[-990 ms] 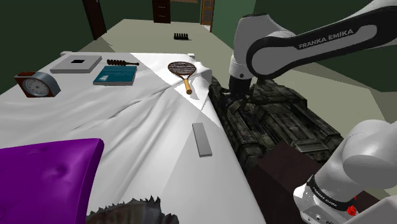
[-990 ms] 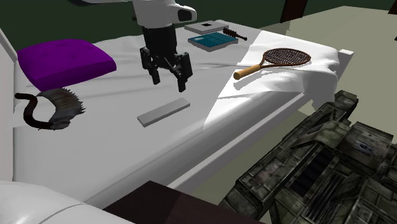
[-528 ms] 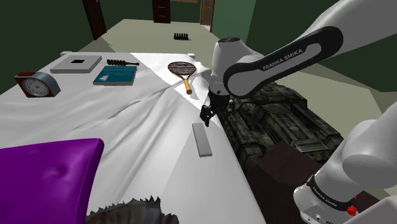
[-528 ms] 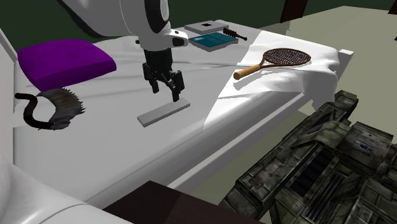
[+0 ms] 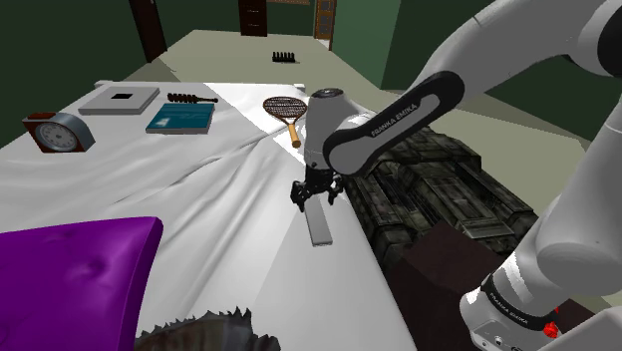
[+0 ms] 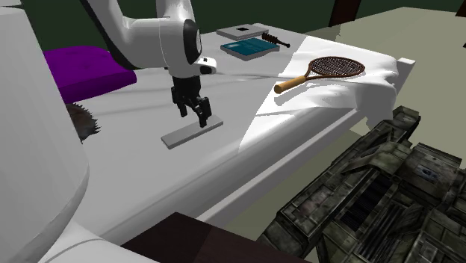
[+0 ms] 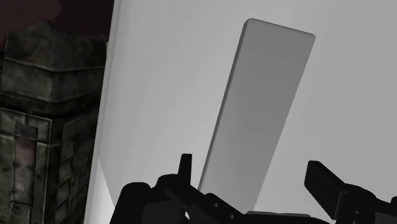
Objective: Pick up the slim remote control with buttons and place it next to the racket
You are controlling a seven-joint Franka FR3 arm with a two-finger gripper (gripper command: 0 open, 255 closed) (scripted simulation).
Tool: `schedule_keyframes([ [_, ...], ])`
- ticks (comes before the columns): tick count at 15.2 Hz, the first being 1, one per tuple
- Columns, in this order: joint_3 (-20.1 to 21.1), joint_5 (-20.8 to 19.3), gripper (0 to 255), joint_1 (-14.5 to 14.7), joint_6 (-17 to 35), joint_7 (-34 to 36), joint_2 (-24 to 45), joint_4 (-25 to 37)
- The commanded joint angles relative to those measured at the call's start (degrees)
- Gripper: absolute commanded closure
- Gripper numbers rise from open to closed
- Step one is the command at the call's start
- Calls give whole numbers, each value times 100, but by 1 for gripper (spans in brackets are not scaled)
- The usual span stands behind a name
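— What are we seeing?
— We are looking at dark green walls [image 5: 60, 30], a pale floor [image 5: 224, 45], and a wide bed [image 6: 314, 131] under a rumpled white sheet [image 5: 199, 189]. A dark mottled block [image 5: 439, 189] is sitting just beside its edge.
— And the remote?
— We are seeing the plain grey remote [image 5: 319, 221] [image 6: 183, 134] [image 7: 261, 108] lying flat near that edge, well apart from the racket [image 5: 284, 108] [image 6: 336, 67]. The gripper [image 5: 317, 191] [image 6: 196, 113] [image 7: 249, 167] is hanging over one end, fingers spread, clasping nothing.
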Motion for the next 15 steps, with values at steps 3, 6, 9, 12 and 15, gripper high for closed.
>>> schedule_keyframes([
  [3,-40,-151,0,20,284,116,258,-39],
  [6,-75,-256,0,40,466,190,426,-64],
  [9,-76,-256,0,40,466,190,426,-64],
  [12,-76,-256,0,40,466,190,426,-64],
  [15,-76,-255,255,40,465,189,426,-64],
])
